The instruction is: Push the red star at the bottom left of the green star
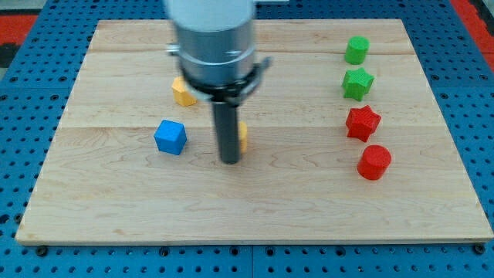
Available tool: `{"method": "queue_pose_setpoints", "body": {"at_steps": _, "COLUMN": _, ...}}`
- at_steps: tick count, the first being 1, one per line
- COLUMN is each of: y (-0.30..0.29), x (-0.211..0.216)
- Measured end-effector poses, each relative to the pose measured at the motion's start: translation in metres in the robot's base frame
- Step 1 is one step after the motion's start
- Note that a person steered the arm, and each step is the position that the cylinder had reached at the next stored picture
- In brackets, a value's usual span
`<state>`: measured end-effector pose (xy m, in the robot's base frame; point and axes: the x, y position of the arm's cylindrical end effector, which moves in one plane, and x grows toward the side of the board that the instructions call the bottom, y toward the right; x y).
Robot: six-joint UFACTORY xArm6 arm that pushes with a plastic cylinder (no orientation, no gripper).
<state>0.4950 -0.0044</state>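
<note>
Now my tip [230, 161] stands mid-board, no jaws to open or shut; the red star [363, 123] sits well toward the view's right, close to the green star [357, 83] above it, near the board's right edge [455, 139].

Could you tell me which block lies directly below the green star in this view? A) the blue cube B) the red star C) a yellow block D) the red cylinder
B: the red star sits just under the green star at the view's right, with the red cylinder lower still; my tip is far off to the left, near the blue cube.
</note>
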Motion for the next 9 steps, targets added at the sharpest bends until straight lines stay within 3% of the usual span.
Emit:
{"method": "queue_pose_setpoints", "body": {"at_steps": 2, "y": 0.009, "x": -0.047}}
{"method": "queue_pose_setpoints", "body": {"at_steps": 3, "y": 0.032, "x": -0.050}}
{"method": "queue_pose_setpoints", "body": {"at_steps": 4, "y": 0.091, "x": -0.087}}
{"method": "queue_pose_setpoints", "body": {"at_steps": 5, "y": 0.074, "x": -0.083}}
{"method": "queue_pose_setpoints", "body": {"at_steps": 6, "y": 0.066, "x": -0.040}}
{"method": "queue_pose_setpoints", "body": {"at_steps": 7, "y": 0.094, "x": -0.009}}
{"method": "queue_pose_setpoints", "body": {"at_steps": 9, "y": 0.214, "x": -0.025}}
